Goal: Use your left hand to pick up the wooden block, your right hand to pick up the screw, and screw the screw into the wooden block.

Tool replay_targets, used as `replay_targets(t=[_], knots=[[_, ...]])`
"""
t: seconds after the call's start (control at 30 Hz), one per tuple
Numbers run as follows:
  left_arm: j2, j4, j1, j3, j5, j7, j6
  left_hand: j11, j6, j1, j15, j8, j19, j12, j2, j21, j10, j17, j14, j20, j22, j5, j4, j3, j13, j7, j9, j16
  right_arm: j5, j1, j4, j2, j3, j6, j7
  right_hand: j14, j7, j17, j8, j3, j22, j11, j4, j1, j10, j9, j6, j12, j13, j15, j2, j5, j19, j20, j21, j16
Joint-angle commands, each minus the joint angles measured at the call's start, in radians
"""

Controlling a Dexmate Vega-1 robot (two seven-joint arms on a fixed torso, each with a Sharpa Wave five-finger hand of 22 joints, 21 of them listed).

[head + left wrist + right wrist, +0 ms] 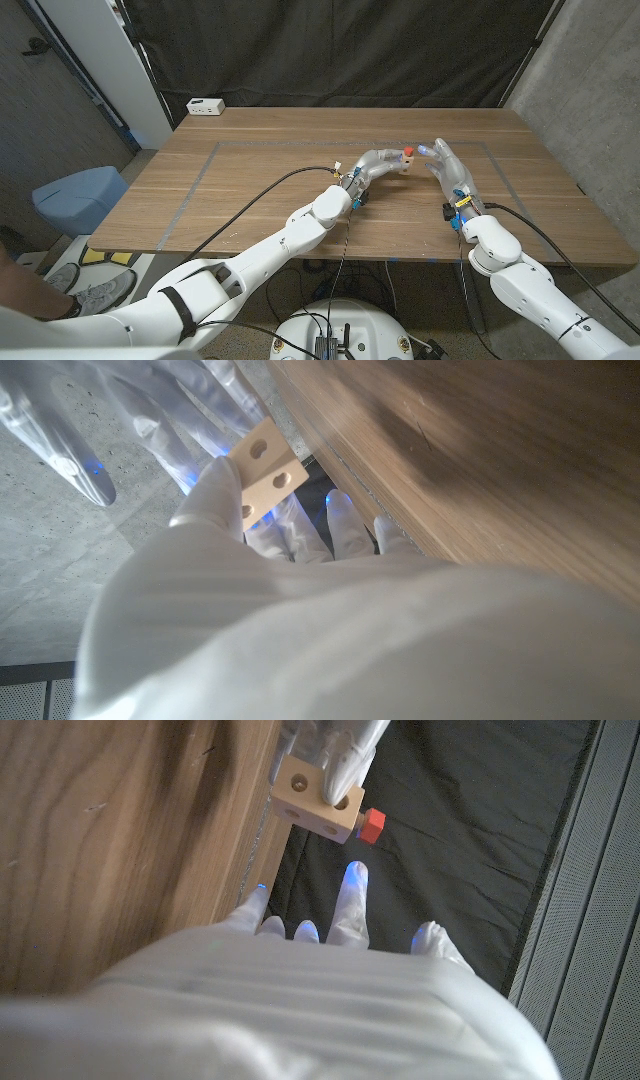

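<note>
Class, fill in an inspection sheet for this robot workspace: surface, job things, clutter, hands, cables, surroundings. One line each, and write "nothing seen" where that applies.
Surface: wooden table, taped rectangle outline on it.
Job things: wooden block held above the table, holes in its faces; red-headed screw sticks out of one end.
Clutter: white power strip at the far left edge.
Hands: left hand grips the block; right hand stands beside it, fingers apart, holding nothing.
Cables: black cable trails across the table to the left arm; another runs off the right wrist.
Surroundings: black curtain behind, blue bin on the floor at left.
</note>
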Motion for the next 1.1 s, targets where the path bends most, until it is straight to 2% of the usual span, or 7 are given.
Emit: replay_targets(t=[0.03,0.47,0.67,1.1], knots=[[0.0,0.0,-0.001,0.001,0.002,-0.003,0.0,0.002,0.05,-0.022,-0.062,0.009,0.01,0.006,0.034,0.005,0.005,0.0,0.006,-0.006,0.005,0.004,0.004,0.012,0.002,0.028,0.004,0.001,0.019,0.019,0.019,-0.015,-0.006,0.002,0.047,-0.025,-0.007,0.007,-0.004,-0.003,0.002,0.002,0.01,-0.018,-0.029,0.003,-0.035,-0.002,0.001,0.002,-0.002,0.0,-0.022,0.003,-0.007,-0.004],[-0.001,0.002,-0.003,0.001,0.003,-0.001,-0.001,0.003,0.051,-0.022,-0.063,0.01,0.011,0.006,0.034,0.005,0.005,0.0,0.006,-0.007,0.005,0.004,0.004,0.012,0.002,0.028,0.004,0.001,0.043,0.043,0.033,-0.037,-0.014,-0.001,0.101,-0.065,-0.016,0.01,-0.003,-0.008,0.003,0.011,0.02,-0.04,-0.076,0.002,-0.098,-0.001,0.001,0.012,-0.005,0.002,-0.057,0.01,-0.008,-0.006],[-0.002,0.003,-0.003,0.001,0.002,-0.002,0.0,0.003,0.05,-0.022,-0.063,0.01,0.012,0.005,0.034,0.005,0.005,0.0,0.006,-0.007,0.005,0.004,0.005,0.012,0.002,0.027,0.004,0.002,0.052,0.056,0.038,-0.045,-0.022,-0.004,0.125,-0.088,-0.027,0.012,-0.002,-0.011,0.003,0.004,0.027,-0.055,-0.107,0.002,-0.132,-0.001,0.001,0.016,-0.006,0.003,-0.086,0.014,-0.009,-0.006],[-0.003,0.008,-0.005,0.001,0.001,-0.005,-0.004,0.002,0.05,-0.022,-0.062,0.01,0.012,0.006,0.034,0.005,0.006,0.0,0.007,-0.007,0.005,0.004,0.004,0.011,0.002,0.03,0.004,0.002,0.059,0.071,0.048,-0.052,-0.032,-0.006,0.143,-0.103,-0.026,0.013,0.008,-0.013,0.003,-0.001,0.033,-0.067,-0.124,0.002,-0.132,0.001,0.002,0.013,-0.006,0.004,-0.108,0.019,-0.009,-0.004]])
